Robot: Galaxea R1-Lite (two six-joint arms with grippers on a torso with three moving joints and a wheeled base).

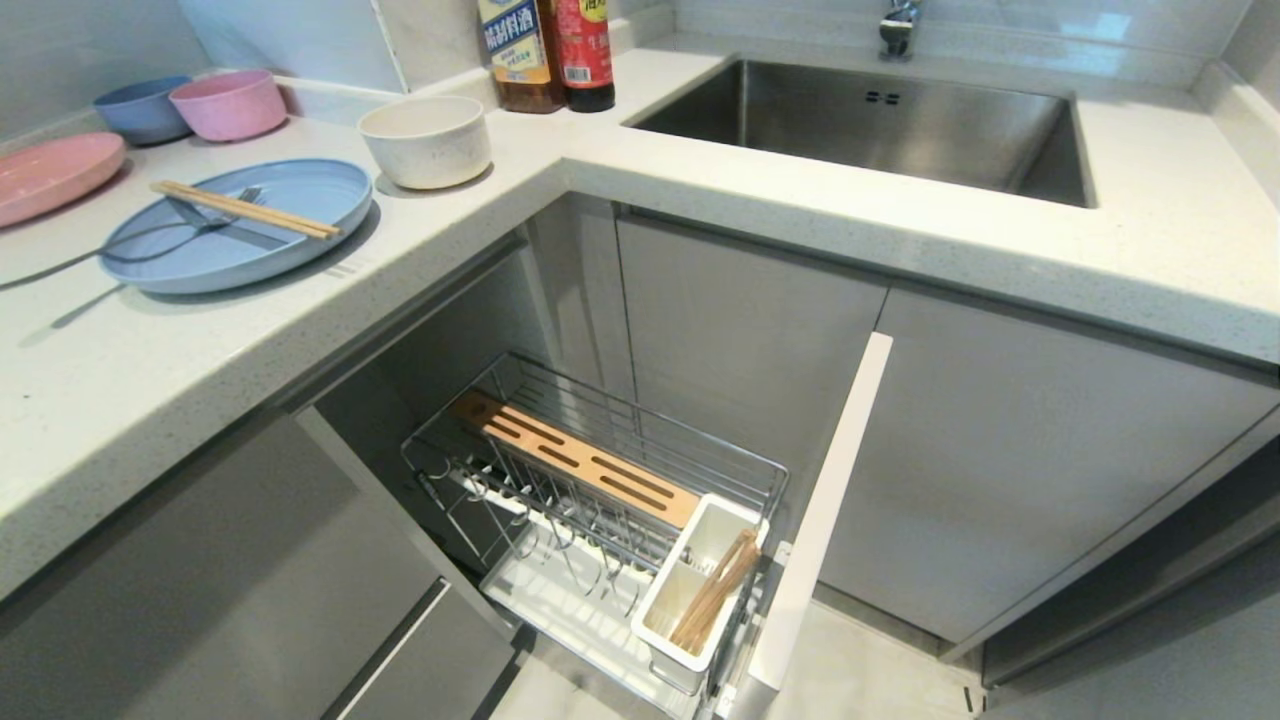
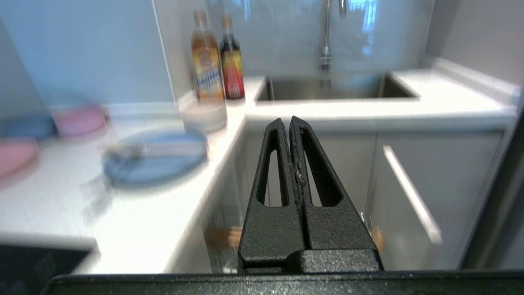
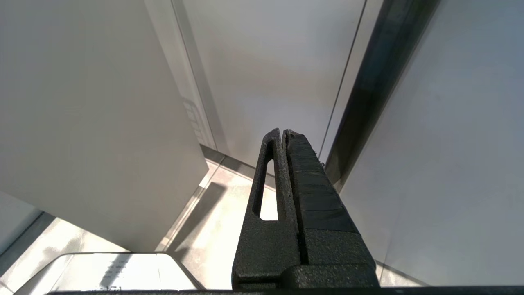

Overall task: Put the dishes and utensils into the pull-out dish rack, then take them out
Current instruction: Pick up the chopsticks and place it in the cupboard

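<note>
Two black grippers show only to their own wrist cameras, and neither holds anything. Lowest and nearest, the right gripper (image 3: pixel 282 132) hangs with its fingers pressed together, pointing down past pale cabinet panels toward the floor (image 3: pixel 213 229). The left gripper (image 2: pixel 290 119) is raised to about counter height, its fingers likewise pressed together with no gap, aimed across the corner of the counter toward the sink.

Down by the floor the pull-out dish rack (image 1: pixel 600 500) stands drawn out of the corner cabinet, its narrow pale front (image 1: pixel 820 520) at the near end. Just inside that front sits the white utensil cup (image 1: pixel 690 600), with a bundle of wooden chopsticks (image 1: pixel 715 590) leaning in it. Behind the cup runs the slotted wooden strip (image 1: pixel 580 460), and the white drip tray (image 1: pixel 560 590) lies beneath the wires.

Up on the countertop (image 1: pixel 150 370), the pale blue plate (image 1: pixel 250 250) lies flat near the edge. Across it rest a pair of light-wood chopsticks (image 1: pixel 245 209) and a grey fork (image 1: pixel 150 235), the fork's handle reaching out past the rim. Just behind the plate stands the cream bowl (image 1: pixel 425 140), upright. Farther left are a pink plate (image 1: pixel 50 175), a pink bowl (image 1: pixel 228 103) and a small blue bowl (image 1: pixel 140 108), the two bowls side by side. Two sauce bottles (image 1: pixel 545 50) stand at the back wall, and the steel sink (image 1: pixel 870 130) lies beyond to the right
</note>
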